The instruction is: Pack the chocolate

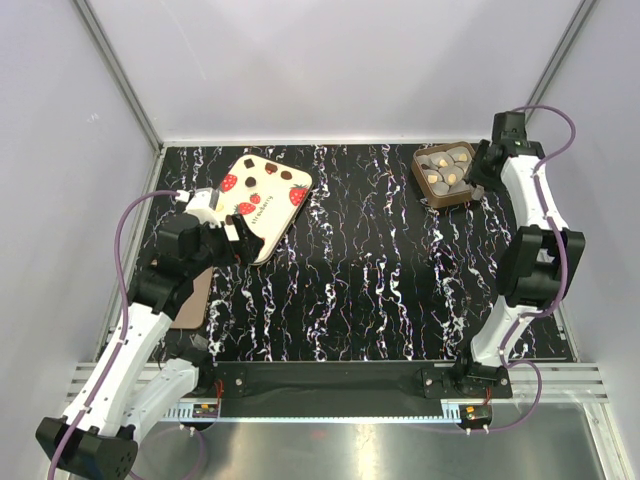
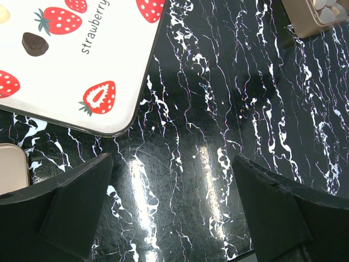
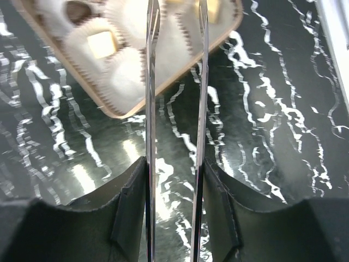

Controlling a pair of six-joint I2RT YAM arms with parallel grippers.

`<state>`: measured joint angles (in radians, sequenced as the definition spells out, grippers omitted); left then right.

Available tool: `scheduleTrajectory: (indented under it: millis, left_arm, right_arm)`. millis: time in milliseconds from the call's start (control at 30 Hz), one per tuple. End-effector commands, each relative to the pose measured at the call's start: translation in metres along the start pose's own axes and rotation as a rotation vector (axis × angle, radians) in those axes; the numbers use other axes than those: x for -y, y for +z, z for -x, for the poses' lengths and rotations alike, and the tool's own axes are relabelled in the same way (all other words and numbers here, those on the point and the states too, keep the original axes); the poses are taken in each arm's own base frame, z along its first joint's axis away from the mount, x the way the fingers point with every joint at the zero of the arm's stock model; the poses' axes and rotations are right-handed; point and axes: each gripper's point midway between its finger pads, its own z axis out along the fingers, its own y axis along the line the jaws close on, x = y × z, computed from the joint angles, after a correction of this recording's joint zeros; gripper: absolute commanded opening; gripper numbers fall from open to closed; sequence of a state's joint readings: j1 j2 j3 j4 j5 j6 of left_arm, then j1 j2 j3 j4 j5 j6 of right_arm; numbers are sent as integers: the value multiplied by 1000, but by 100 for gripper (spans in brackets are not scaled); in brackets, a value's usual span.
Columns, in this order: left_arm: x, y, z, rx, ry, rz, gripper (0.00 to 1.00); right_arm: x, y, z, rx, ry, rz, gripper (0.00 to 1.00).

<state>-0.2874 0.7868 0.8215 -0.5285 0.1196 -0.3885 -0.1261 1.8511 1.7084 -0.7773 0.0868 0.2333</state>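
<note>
The chocolate (image 1: 446,168), small pale and gold pieces in fluted cups, sits in a small square brown tray (image 1: 424,186) at the back right. In the right wrist view the tray (image 3: 126,111) lies just ahead, with a gold piece (image 3: 102,43) in it. My right gripper (image 1: 478,172) hovers at the tray's right edge. Its narrowed jaws (image 3: 174,164) press on two thin metal blades (image 3: 148,82), like tongs, that reach over the tray. My left gripper (image 1: 235,240) is open and empty (image 2: 172,180) over bare table beside the strawberry board (image 1: 265,195).
The cream strawberry board (image 2: 82,65) lies at the back left, its near corner just ahead of my left fingers. A flat tan piece (image 1: 192,298) lies under my left arm and also shows in the left wrist view (image 2: 11,166). Walls enclose the black marbled table.
</note>
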Motion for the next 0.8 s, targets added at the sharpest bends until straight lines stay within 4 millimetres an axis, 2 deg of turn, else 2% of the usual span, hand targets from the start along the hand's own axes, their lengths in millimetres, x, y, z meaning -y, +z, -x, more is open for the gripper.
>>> scheduleTrajectory:
  millis: [0, 133, 167, 233, 300, 367, 400, 533, 567, 633, 700, 767]
  left_arm:
    - [5, -1, 16, 53, 17, -20, 99]
    - [4, -2, 17, 60, 18, -14, 99]
    - [4, -3, 17, 63, 18, -12, 99]
    - [3, -3, 17, 62, 19, -9, 99]
    - [3, -3, 17, 62, 19, -7, 99]
    - [2, -3, 17, 64, 19, -4, 99]
    - [2, -4, 18, 68, 19, -4, 99]
    - [2, -5, 18, 72, 19, -1, 99]
    - [1, -5, 18, 73, 19, 1, 99]
    - [0, -7, 19, 81, 18, 9, 99]
    - [-1, -8, 20, 86, 18, 17, 99]
    - [-1, -9, 21, 89, 18, 17, 99]
  right_arm:
    - [-47, -48, 25, 99, -19, 151, 49]
    - [-104, -66, 11, 123, -96, 248, 49]
    - [-127, -75, 3, 126, -121, 298, 49]
    - [-153, -82, -3, 137, -133, 371, 49]
    - [-189, -92, -17, 139, -157, 463, 48]
    - [-212, -95, -32, 127, -172, 512, 47]
    - [-234, -102, -41, 134, -196, 565, 47]
    - [-280, -103, -77, 90, -257, 651, 47]
    - [-290, -97, -84, 83, -276, 643, 47]
    - [-306, -97, -105, 58, -332, 630, 47]
    - [-318, -90, -114, 52, -357, 618, 47]
    - [-335, -93, -128, 43, -382, 650, 47]
